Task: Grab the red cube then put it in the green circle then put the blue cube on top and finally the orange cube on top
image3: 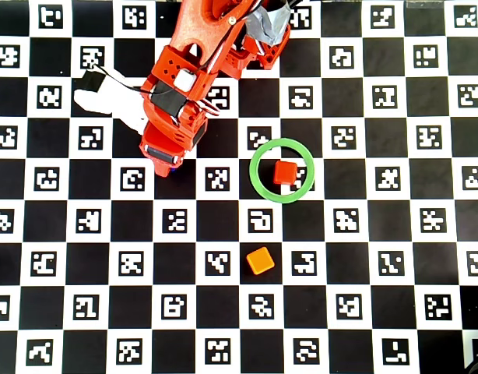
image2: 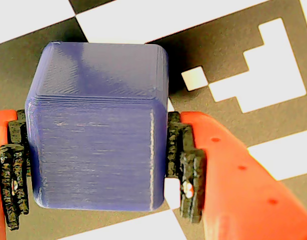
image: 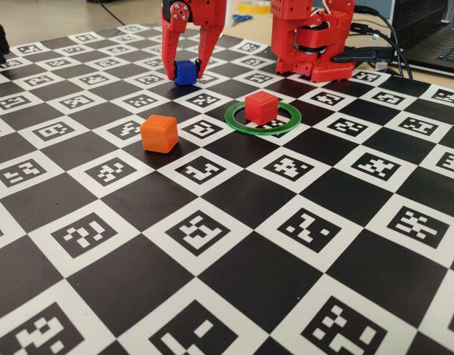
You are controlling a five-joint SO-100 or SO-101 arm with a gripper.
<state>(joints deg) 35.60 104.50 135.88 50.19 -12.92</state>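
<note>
The red cube (image: 261, 107) sits inside the green circle (image: 236, 122), which lies flat on the checkered marker board (image: 234, 266). In the fixed view the gripper (image: 188, 74) stands behind and to the left of the circle, pointing down, with the blue cube (image: 185, 72) between its two fingers. In the wrist view the black pads (image2: 186, 165) press against both sides of the blue cube (image2: 98, 130), so the fingers are clamped on it. The orange cube (image: 159, 134) rests alone on the board, in front and to the left of the circle, near it but apart.
</note>
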